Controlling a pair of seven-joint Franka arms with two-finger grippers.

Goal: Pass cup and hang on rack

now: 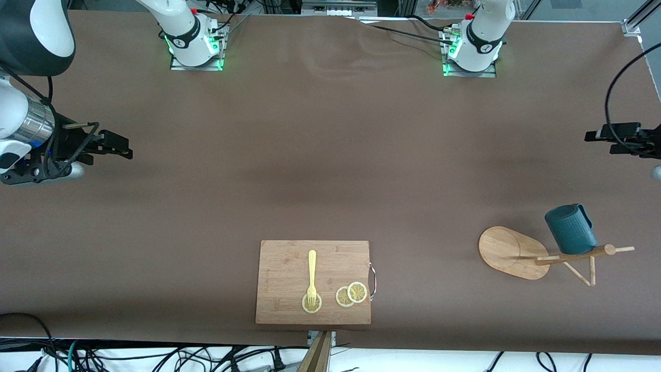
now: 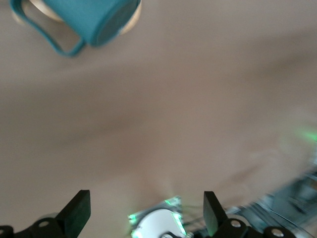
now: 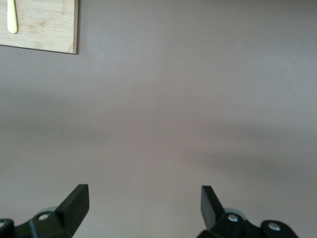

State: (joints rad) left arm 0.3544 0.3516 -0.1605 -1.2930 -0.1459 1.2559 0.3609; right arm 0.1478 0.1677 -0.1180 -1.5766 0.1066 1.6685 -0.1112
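The cup point(image 1: 569, 229) hangs on the rack point(image 1: 521, 253), which stands toward the left arm's end of the table; the mug sits on a peg at about two o'clock from the rack's oval base, its handle toward the robots' side. In the left wrist view the cup point(image 2: 89, 20) shows with its handle loop, clear of the fingers.

The left gripper point(image 2: 147, 214) hovers over bare brown table point(image 1: 330, 155) at twelve o'clock from the cup, fingers spread wide with nothing between them. The right gripper point(image 3: 144, 206) hangs over the table's other end, at about ten o'clock from the cutting board point(image 1: 313, 282), its fingers also spread and empty.

On the board lie a yellow fork point(image 1: 312, 278) and lemon slices point(image 1: 351, 294), the fork's tines resting on one slice.
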